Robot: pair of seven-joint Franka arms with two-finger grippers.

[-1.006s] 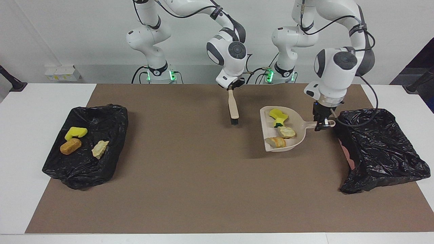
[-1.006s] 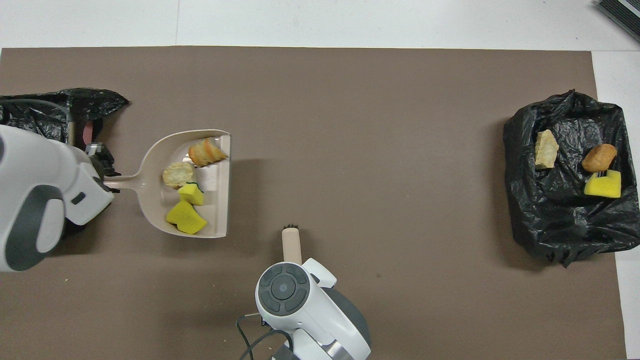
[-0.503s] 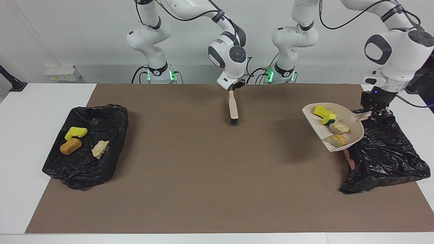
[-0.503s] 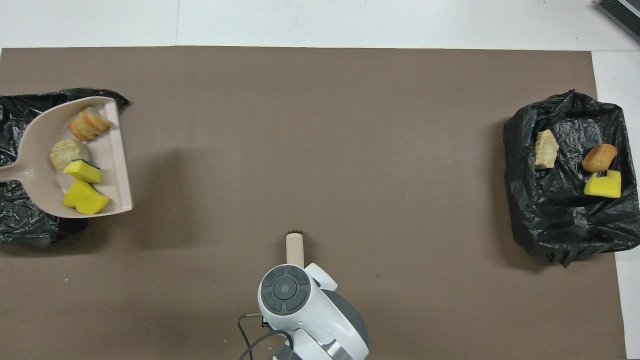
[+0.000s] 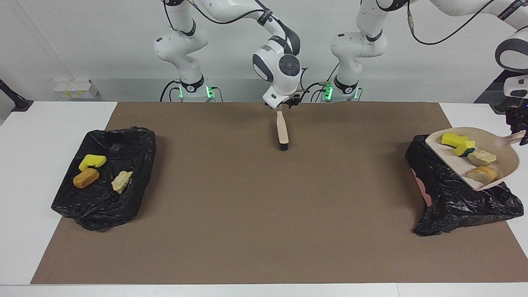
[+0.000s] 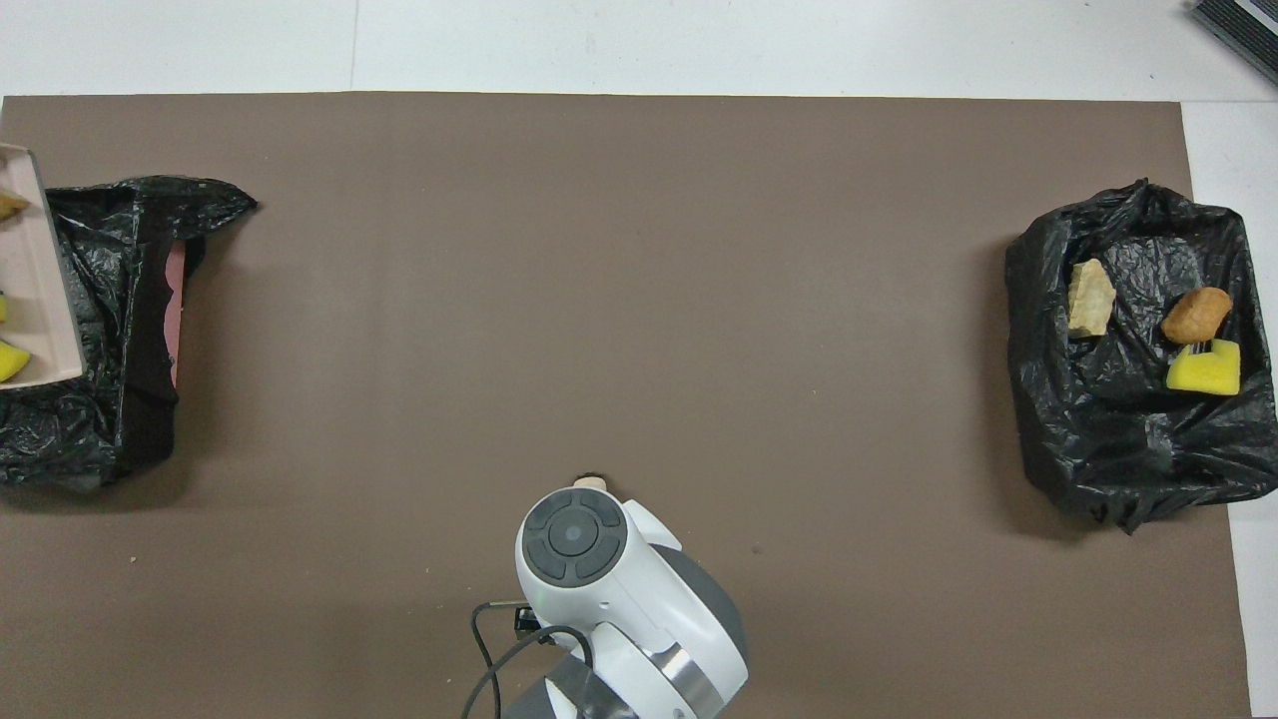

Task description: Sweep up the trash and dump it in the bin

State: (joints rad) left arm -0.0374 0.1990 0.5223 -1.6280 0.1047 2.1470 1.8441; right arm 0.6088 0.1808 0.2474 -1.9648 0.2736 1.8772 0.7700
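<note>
**Currently: loaded dustpan held over the bin bag**

1. Left gripper (image 5: 519, 131): the fingers are closed on the handle of the dustpan (image 5: 489, 142). It holds the pan in the air over the black bin bag (image 5: 449, 194) at the left arm's end of the counter (image 5: 264, 214). The pan is tilted.
2. Trash in the dustpan, four pieces: a yellow sponge bit (image 5: 453, 139), a green-topped sponge bit (image 5: 464, 148), a cream lump (image 5: 481, 157) and a striped bread chunk (image 5: 483, 174).
3. Trash in the second black bag (image 5: 103, 206), at the right arm's end, three pieces: a yellow sponge (image 5: 91, 161), an orange chunk (image 5: 86, 177) and a pale scrap (image 5: 122, 181).
4. Right gripper (image 5: 284, 106): positioned at the handle end of the brush (image 5: 282, 130), mid-counter near the robots. Whether it grips the brush cannot be told. The bristles point away from the robots.
</note>
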